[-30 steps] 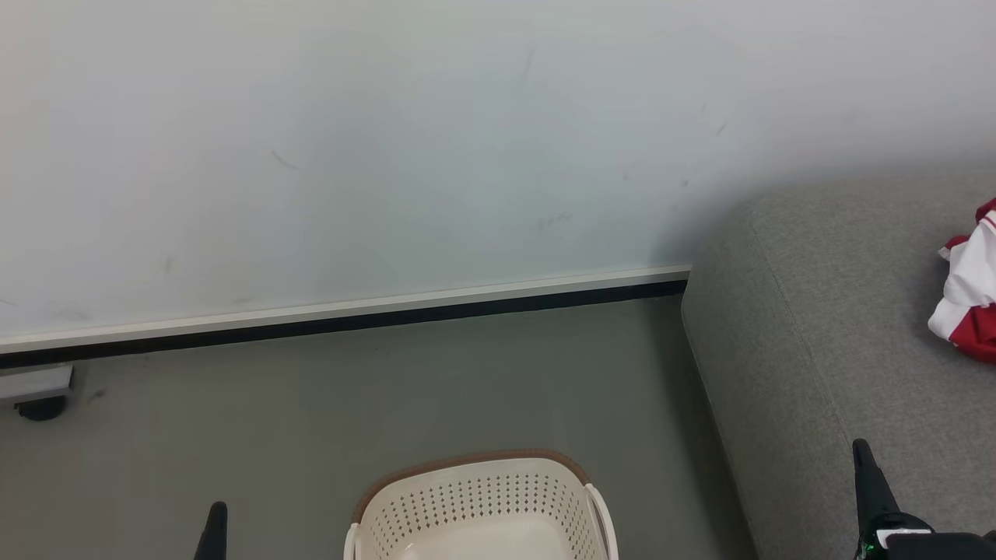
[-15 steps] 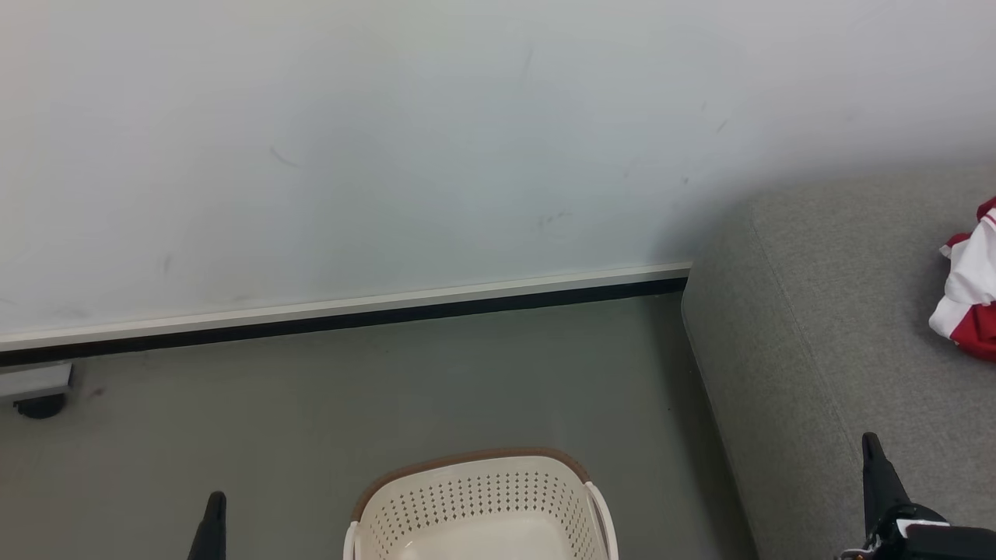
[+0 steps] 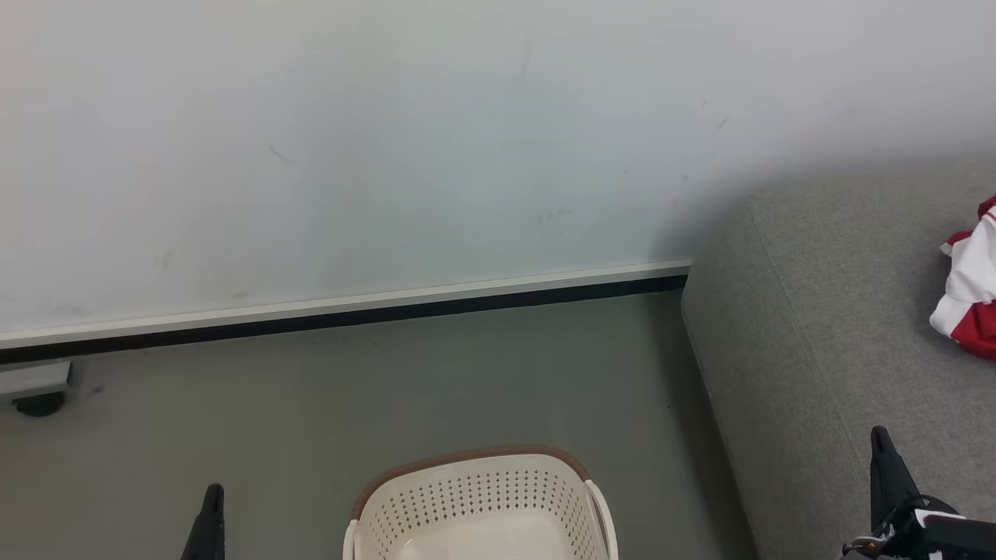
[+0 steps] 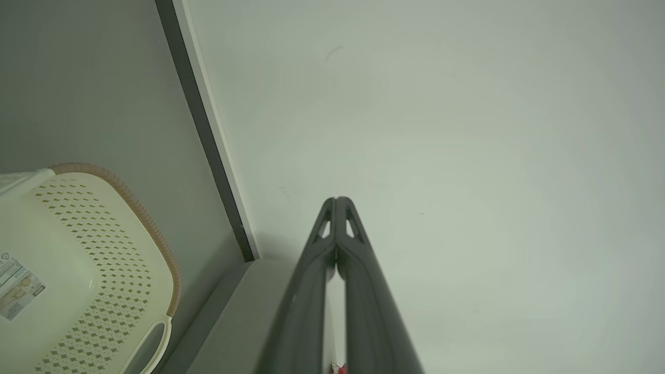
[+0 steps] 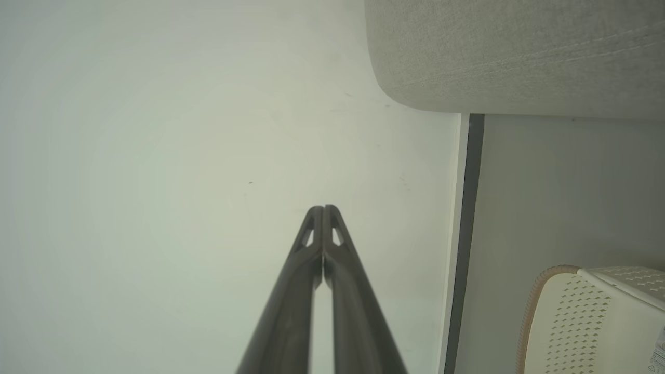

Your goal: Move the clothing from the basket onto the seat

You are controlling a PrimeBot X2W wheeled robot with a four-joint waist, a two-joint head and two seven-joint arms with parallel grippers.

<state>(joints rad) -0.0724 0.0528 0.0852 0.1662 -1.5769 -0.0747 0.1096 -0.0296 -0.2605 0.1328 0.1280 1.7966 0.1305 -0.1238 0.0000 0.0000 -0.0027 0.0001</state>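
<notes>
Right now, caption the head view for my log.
Red-and-white fabric garment lies on grey woven sofa; cream perforated plastic basket on floor.

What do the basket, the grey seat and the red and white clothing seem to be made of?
The basket looks like smooth cream plastic: rigid perforated walls. The seat seems matte grey woven upholstery, with visible weave and a seam. The clothing is probably soft, thin fabric, since it lies crumpled in folds.

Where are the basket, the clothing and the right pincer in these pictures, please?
basket (image 3: 475, 498): head view, on its perforated far wall.
clothing (image 3: 966, 281): head view, on the white panel.
right pincer (image 5: 323, 209): right wrist view, where its shut fingertips meet.
</notes>
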